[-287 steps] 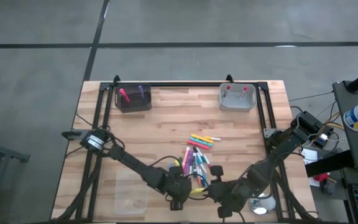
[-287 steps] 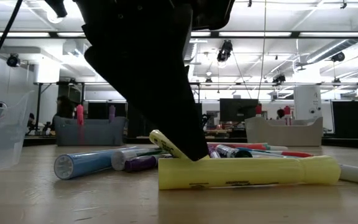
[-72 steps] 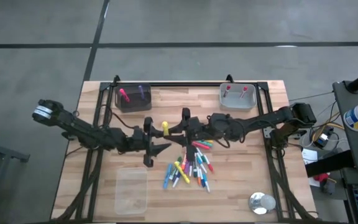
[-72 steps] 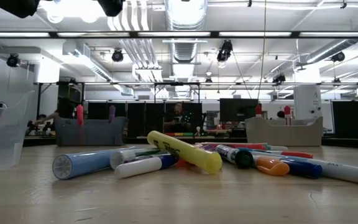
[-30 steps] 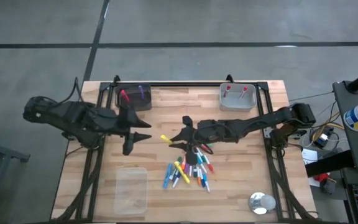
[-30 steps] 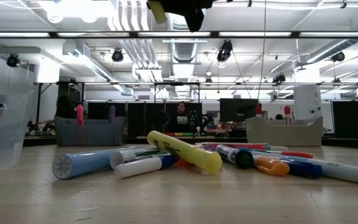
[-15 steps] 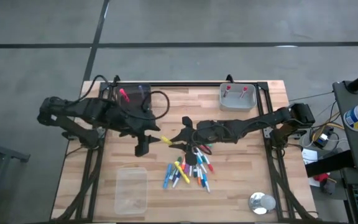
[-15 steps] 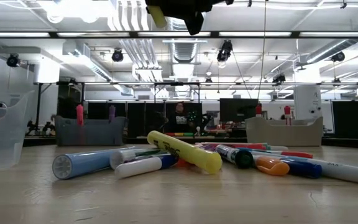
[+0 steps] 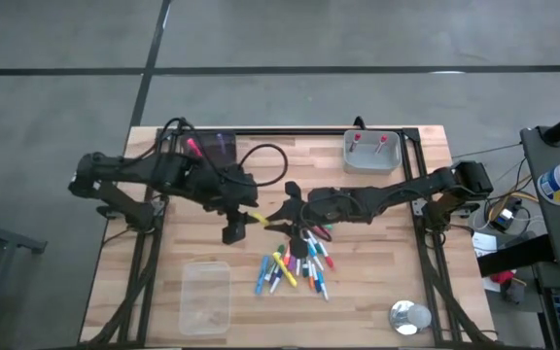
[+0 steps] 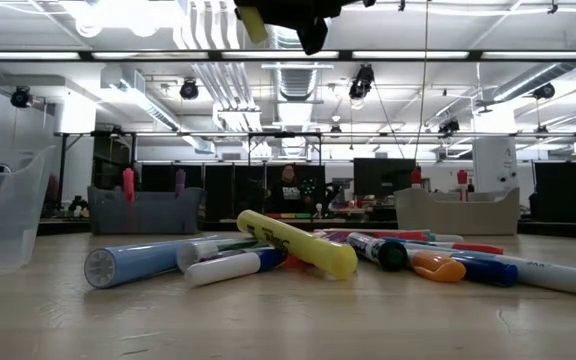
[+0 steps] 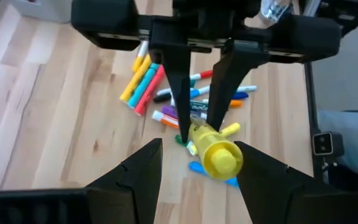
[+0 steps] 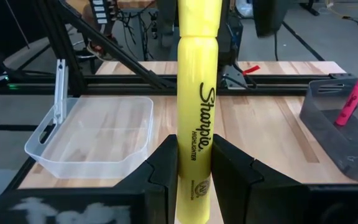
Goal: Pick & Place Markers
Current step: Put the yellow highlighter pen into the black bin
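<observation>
Two grippers now meet at mid-frame of the high view: the left gripper (image 9: 244,218), fingers spread wide, has swung in from the frame's left toward the yellow highlighter (image 12: 198,109) pinched roughly level by the right gripper (image 9: 278,214), which suggests a handover. Below them lie the remaining markers (image 9: 295,262), with the clear tray (image 9: 205,299) at lower left and two bins (image 9: 209,153) along the top, none blocking the pass.

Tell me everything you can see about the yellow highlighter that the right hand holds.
The yellow highlighter is a thick, glossy plastic pen with black "Sharpie" lettering along its barrel and its cap on. The right hand grips it between two dark fingers, above the table. Its capped end points toward the left hand, which is open around that end without touching it. A pile of markers lies below.
</observation>
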Controlling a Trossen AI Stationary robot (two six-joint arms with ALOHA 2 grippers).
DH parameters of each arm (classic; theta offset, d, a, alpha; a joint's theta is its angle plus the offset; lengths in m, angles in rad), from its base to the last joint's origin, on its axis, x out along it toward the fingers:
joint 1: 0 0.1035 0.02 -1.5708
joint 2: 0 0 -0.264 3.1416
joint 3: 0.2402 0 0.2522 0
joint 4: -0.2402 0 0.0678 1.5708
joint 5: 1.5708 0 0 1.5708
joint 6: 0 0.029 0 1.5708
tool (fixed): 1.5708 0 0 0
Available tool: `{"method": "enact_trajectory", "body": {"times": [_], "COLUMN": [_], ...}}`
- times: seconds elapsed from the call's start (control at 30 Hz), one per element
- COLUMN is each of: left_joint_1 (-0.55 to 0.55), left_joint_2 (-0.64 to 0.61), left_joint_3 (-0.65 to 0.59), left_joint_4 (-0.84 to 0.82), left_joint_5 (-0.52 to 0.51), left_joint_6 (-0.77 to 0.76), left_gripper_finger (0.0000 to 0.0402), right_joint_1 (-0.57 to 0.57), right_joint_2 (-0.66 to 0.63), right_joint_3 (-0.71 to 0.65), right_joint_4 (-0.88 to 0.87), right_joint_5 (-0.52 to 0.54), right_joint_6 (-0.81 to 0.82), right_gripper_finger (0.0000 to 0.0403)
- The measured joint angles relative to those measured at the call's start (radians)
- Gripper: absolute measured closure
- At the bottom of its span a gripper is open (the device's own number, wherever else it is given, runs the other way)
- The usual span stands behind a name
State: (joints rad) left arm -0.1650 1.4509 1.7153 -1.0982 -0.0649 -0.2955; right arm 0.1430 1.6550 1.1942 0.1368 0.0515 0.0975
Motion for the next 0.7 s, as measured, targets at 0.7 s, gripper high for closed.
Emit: {"method": "enact_trajectory", "body": {"times": [0.7], "left_joint_1": [0.013], "left_joint_2": [0.005], "left_joint_3": [0.003], "left_joint_4": [0.015], "left_joint_5": [0.052], "left_joint_6": [0.007], "left_gripper_finger": [0.0217], "right_joint_1": [0.001], "right_joint_2": [0.0], "right_joint_3": [-0.006], "right_joint_4": [-0.002], "right_joint_5": [0.0], "right_joint_6": [0.003], "right_gripper_finger": [0.0328]}}
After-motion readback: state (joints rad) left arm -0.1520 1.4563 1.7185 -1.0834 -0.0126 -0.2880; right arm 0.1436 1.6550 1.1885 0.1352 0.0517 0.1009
